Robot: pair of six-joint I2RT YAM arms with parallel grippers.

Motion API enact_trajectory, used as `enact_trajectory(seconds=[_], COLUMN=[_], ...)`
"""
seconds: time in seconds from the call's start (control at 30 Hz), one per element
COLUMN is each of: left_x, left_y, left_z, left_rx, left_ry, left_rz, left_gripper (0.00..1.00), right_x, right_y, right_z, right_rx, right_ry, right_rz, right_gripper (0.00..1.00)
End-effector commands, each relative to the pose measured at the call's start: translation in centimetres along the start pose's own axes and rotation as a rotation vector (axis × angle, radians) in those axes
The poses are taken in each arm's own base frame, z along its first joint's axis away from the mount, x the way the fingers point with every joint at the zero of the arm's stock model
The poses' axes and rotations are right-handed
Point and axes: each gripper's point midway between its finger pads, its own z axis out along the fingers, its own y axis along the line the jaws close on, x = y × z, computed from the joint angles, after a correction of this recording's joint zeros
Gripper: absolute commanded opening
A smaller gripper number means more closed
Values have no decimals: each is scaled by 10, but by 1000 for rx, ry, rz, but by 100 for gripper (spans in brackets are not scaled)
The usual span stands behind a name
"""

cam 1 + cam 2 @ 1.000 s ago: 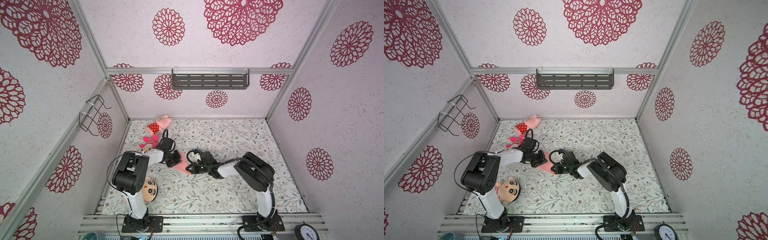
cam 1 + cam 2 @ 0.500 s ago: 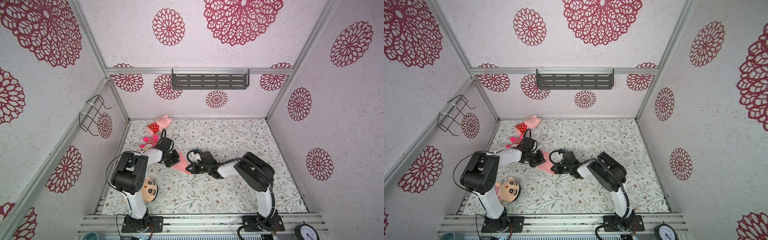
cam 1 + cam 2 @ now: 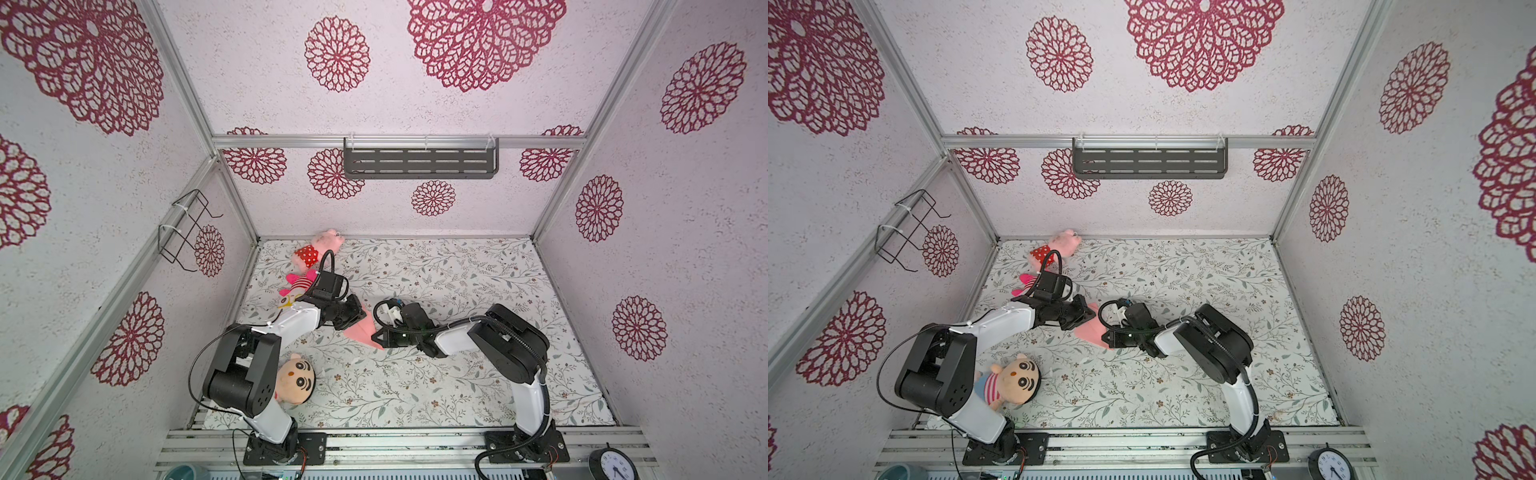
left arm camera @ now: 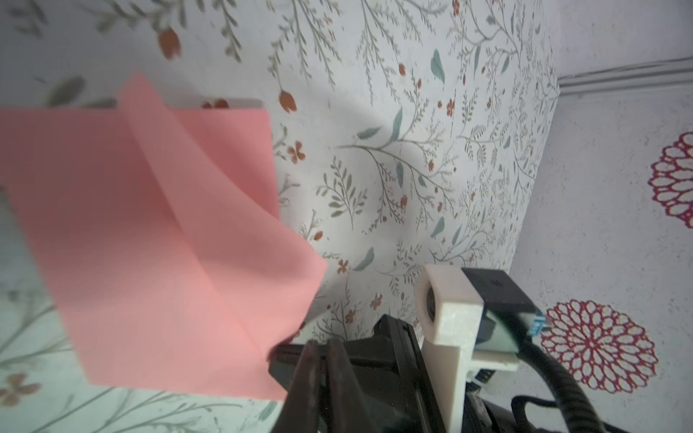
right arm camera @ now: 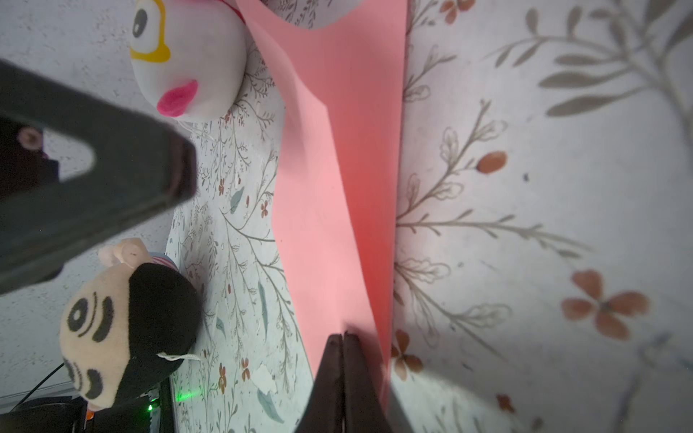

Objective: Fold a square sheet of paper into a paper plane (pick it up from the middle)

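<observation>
At the near edge, a round clock (image 3: pixel 614 467) sat on the metal rail by the right arm's base. A little farther in, on the left, a boy doll (image 3: pixel 296 380) with black hair and a striped shirt lay on the flowery table (image 3: pixel 478 399), right beside the left arm.

In the middle of the table was the square sheet of paper (image 3: pixel 360 331). It was light pink and already bent, with a fold running through it, so it was not flat. Both arms reached in to it from each side.

The right gripper (image 5: pixel 343 337) had its jaws pressed together, pinching one edge of the paper. In the right wrist view the two dark fingers (image 5: pixel 330 369) met with the pink paper going in beside them. In both top views this gripper (image 3: pixel 379 336) sat at the right side of the paper.

The left gripper (image 4: pixel 322 343) also had its jaws squeezed together. In the left wrist view its tips were above the paper (image 4: pixel 150 243), holding nothing. In a top view it (image 3: pixel 1090 311) was at the far left side of the sheet.

Farther back on the left lay a pink striped plush toy (image 3: pixel 300 283), partly hidden by the left arm. At the far left corner lay a pink pig doll (image 3: pixel 318 249) in a red dotted dress.

Two holders hung on the walls. A dark shelf tray (image 3: pixel 419 162) hung on the far wall, and a wire basket (image 3: pixel 183 232) hung on the left wall. I could see nothing inside either one.
</observation>
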Motion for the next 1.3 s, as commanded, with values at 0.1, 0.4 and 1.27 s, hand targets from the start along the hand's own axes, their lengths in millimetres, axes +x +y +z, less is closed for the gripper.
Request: enact_trajectory(seconds=[0.1, 0.4, 1.27], left_x=[28, 33, 16], left_y=[6, 19, 71], left_z=[20, 35, 40], left_rx=[2, -34, -231], left_ry=[107, 144, 63], left_rz=[27, 21, -44], left_gripper=[7, 4, 0], right_x=[22, 22, 24], right_y=[-30, -32, -35], right_z=[-2, -3, -5], right_rx=[119, 132, 151], right_ry=[73, 76, 80], right_rz=[75, 77, 77], right_gripper=[5, 4, 4])
